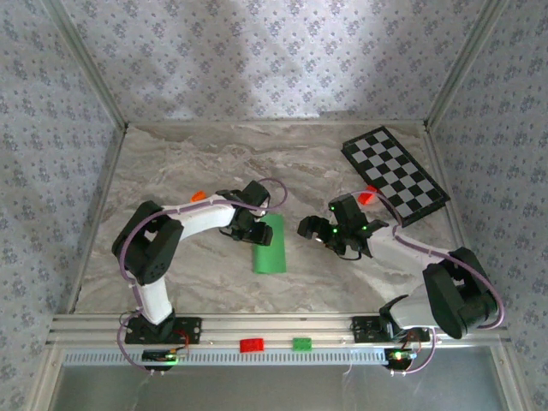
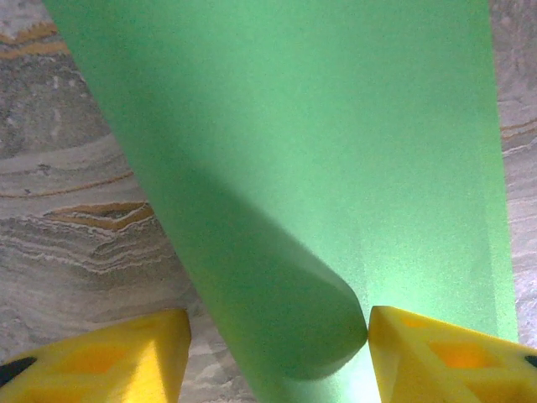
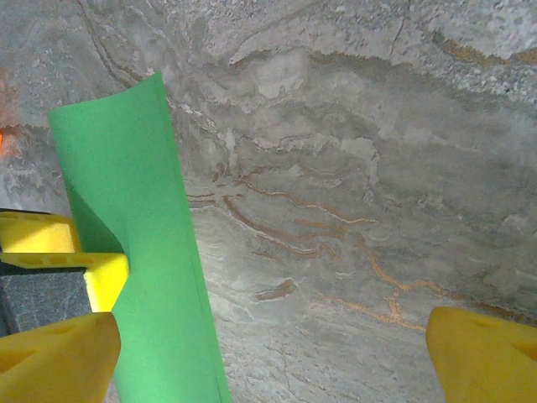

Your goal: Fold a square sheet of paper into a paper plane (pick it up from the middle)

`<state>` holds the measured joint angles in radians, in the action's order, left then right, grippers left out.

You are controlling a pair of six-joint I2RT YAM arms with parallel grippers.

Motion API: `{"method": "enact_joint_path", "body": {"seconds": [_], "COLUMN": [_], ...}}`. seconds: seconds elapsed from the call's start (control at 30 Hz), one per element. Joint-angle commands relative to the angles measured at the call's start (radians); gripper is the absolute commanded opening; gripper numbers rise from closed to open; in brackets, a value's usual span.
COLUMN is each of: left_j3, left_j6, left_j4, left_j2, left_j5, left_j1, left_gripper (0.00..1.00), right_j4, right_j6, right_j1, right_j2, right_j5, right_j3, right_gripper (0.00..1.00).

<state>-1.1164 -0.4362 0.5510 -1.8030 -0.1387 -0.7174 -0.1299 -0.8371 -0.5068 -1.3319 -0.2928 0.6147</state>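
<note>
Marble worktop (image 1: 188, 171) with a green sheet of paper (image 1: 270, 244) lying folded over near the middle.
The left fingers (image 2: 109, 357) stand parted astride the sheet's rounded fold, one touching it, not pressing it flat. The right fingers (image 3: 482, 357) are spread wide over marble just right of the sheet, holding nothing.
</note>
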Motion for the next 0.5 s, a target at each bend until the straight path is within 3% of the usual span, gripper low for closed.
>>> {"method": "enact_joint_path", "body": {"seconds": [0.0,0.47], "left_j3": [-0.022,-0.038], "left_j6": [-0.025,0.017], "left_j4": [-0.024,-0.03], "left_j2": [-0.039,-0.063], "left_j5": [-0.019,-0.04], "left_j1": [0.009,0.007], "left_gripper": [0.59,0.61], "right_j4": [-0.005,-0.006], "right_j6": [0.009,0.01], "right_j1": [-0.009,-0.009], "right_j2": [-0.012,-0.026], "right_j5": [-0.002,-0.007], "right_j3": [0.011,0.022], "right_gripper": [0.96,0.96]}}
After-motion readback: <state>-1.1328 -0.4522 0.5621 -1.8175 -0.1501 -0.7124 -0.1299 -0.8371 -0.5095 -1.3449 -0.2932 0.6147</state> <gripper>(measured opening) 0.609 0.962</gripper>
